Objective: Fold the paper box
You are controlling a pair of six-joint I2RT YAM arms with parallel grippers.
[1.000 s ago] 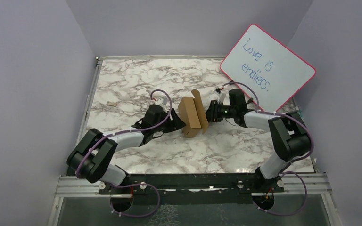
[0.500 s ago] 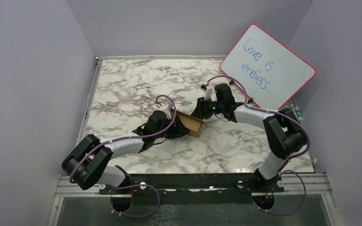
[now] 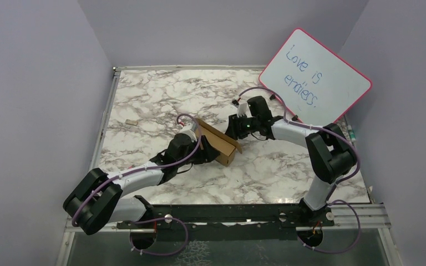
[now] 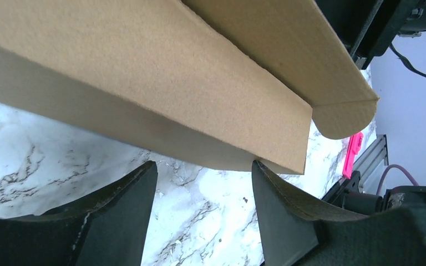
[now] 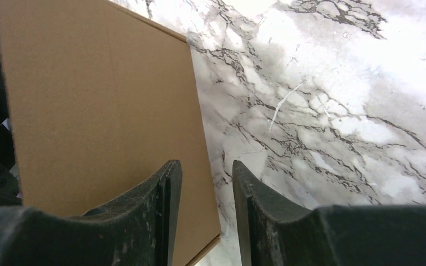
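Observation:
The paper box (image 3: 217, 141) is a plain brown oblong of folded cardboard lying slantwise at the middle of the marble table (image 3: 144, 94). My left gripper (image 3: 204, 149) is at its near left side. In the left wrist view the box (image 4: 188, 77) hangs just beyond my open left gripper (image 4: 202, 174), and its lower edge touches the right fingertip (image 4: 263, 177). My right gripper (image 3: 232, 132) is beside the box's far right long side. In the right wrist view the jaws (image 5: 205, 169) stand a little apart beside the box's flat panel (image 5: 100, 111) and hold nothing.
A pink-framed whiteboard (image 3: 315, 77) with handwriting leans at the back right. A tiny tan scrap (image 3: 131, 122) lies at the left. Grey walls close in the back and both sides.
The box stood upright between both grippers; it is now turned slantwise, its far end swung to the left. The right gripper has let go and moved left. The left arm has shifted front left.

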